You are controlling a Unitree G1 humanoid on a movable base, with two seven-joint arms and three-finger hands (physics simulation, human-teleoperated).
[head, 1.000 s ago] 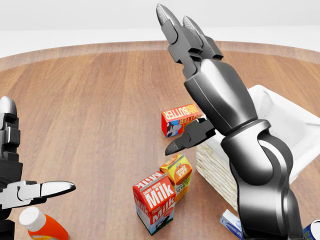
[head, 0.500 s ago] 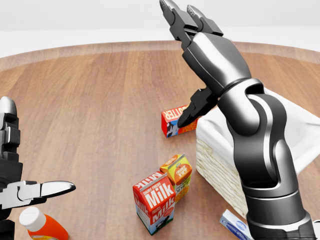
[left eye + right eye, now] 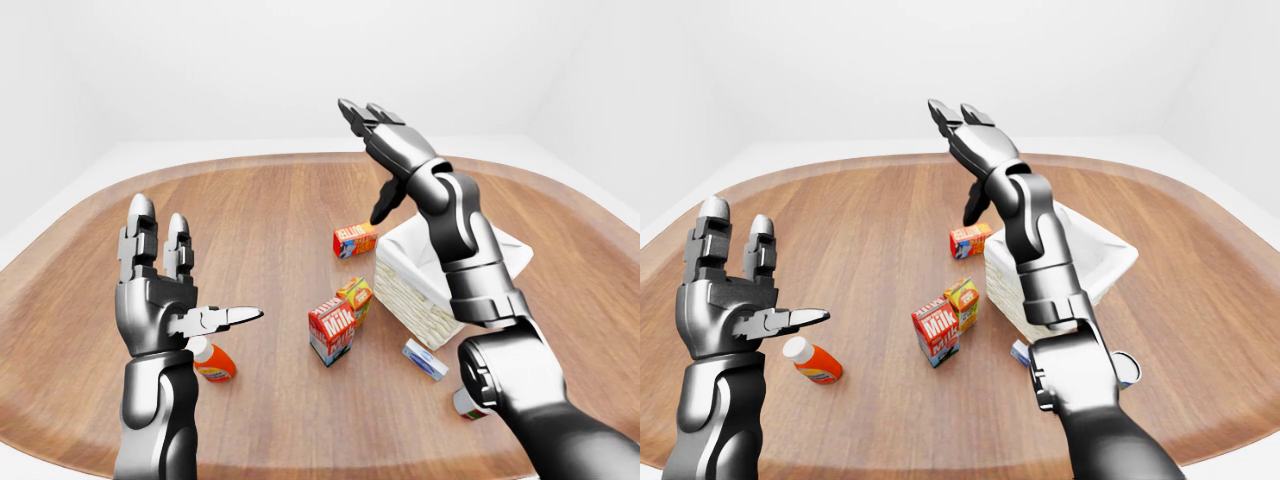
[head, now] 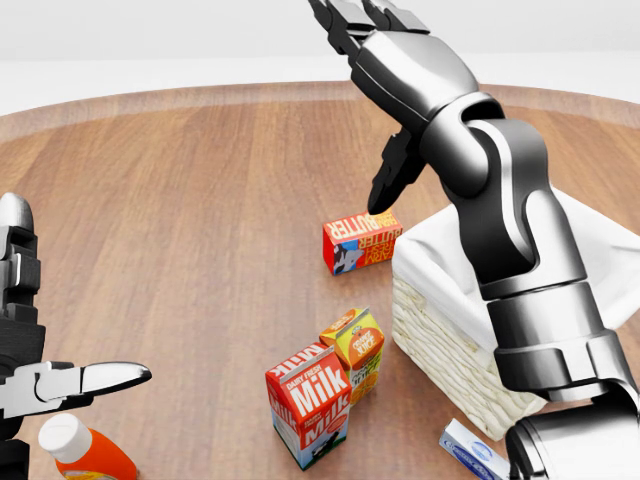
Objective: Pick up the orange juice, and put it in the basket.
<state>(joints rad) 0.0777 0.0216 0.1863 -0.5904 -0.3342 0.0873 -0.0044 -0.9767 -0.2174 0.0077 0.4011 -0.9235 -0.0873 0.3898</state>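
Note:
The orange juice is a small orange and yellow carton. It stands upright on the wooden table, touching the milk carton and just left of the white woven basket. My right hand is raised high above the table beyond the basket, open with fingers spread and nothing in it. The right forearm crosses over the basket. At the left, my left hand is held up and open with its thumb pointing right, well away from the juice.
A red butter box lies above the juice in the head view. An orange bottle with a white cap lies under my left hand. A small blue and white box and a can sit below the basket.
My right hand has shifted slightly near the top of the head view, and the thumb has moved up clear of the butter box. The left hand and the objects have not moved.

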